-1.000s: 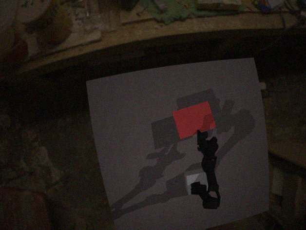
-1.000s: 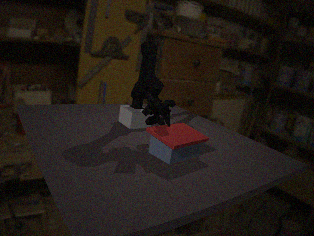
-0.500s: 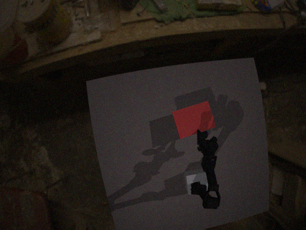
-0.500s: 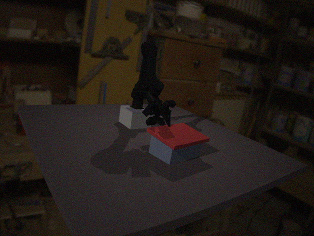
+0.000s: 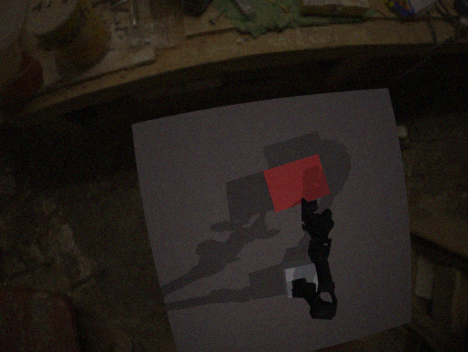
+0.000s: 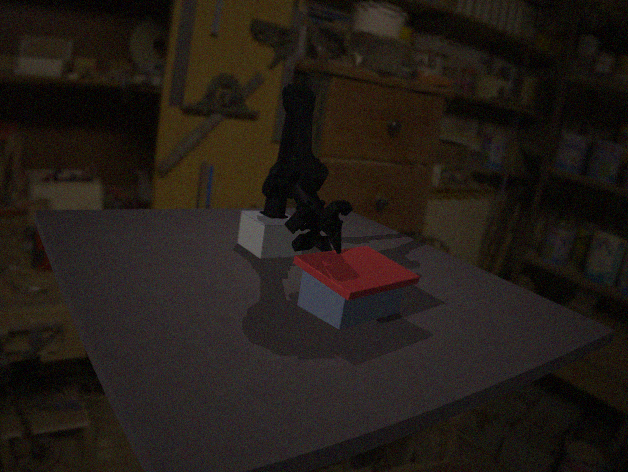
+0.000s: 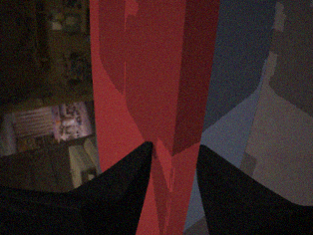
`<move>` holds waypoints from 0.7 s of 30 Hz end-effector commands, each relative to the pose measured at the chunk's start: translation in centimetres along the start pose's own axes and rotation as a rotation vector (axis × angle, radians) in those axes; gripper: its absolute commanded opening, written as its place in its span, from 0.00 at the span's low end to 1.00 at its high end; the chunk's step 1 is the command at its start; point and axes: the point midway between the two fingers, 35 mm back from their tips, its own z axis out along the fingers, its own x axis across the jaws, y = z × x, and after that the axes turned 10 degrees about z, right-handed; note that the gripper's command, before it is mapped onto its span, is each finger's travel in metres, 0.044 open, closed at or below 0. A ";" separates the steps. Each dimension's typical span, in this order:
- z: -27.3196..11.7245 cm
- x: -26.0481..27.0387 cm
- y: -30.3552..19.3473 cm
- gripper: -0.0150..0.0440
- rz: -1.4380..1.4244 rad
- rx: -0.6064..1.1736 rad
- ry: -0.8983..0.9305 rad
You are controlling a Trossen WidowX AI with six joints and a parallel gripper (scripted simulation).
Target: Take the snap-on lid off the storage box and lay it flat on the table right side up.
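The red lid lies right side up on top of the blue-grey storage box, looking about level. No gap shows between them, but the dim light hides whether it is fully seated. The box stands on the table and is hidden under the lid in the top view. My gripper is shut on the lid's rim, on the side facing the arm's base. The fingertips stand on either side of the rim in the wrist view.
The arm's pale base block stands on the grey table, behind the box in the exterior view. Dark shadows of the arm, lid and box fall around the box. Table edges show on several sides.
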 end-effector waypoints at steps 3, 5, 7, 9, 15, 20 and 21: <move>0.1 0.0 0.0 0.25 0.004 -0.002 -0.001; 0.1 0.0 0.0 0.25 0.004 -0.002 -0.001; 0.1 0.0 0.0 0.25 0.004 -0.002 -0.001; 0.1 0.0 0.0 0.25 0.004 -0.002 -0.001; 0.1 0.1 0.0 0.25 0.004 -0.002 -0.001; -0.1 0.3 -0.1 0.25 0.002 -0.003 0.002; -0.2 0.4 -0.1 0.25 0.002 -0.003 0.002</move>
